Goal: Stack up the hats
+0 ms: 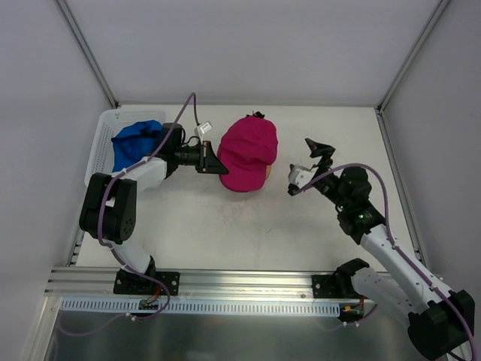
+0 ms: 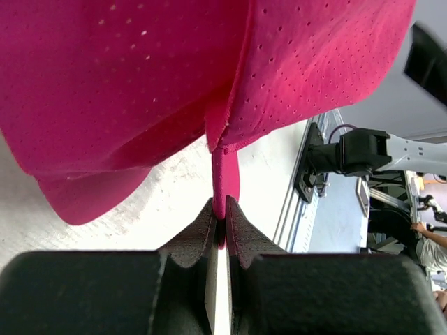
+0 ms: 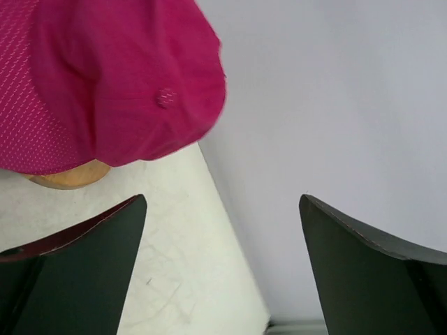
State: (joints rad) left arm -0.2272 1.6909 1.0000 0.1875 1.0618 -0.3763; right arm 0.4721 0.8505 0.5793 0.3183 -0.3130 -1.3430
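Left gripper [image 2: 220, 209], farther from the overhead lens than the right one, is pinched shut on a strap-like fold of the magenta hat [image 1: 248, 150], which sits mid-table, probably to lift or settle it. White basket [image 1: 96, 154] holds the blue hat [image 1: 135, 139], not yet stacked. Right gripper [image 3: 222, 209] gapes empty near the wooden disc [image 3: 66, 178] peeking from under the magenta hat.

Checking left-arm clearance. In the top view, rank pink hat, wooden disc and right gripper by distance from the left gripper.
1. pink hat: touching, its edge pinched in the left gripper.
2. wooden disc: peeks out under the hat's right-hand side.
3. right gripper: open, beyond the disc, farther right.
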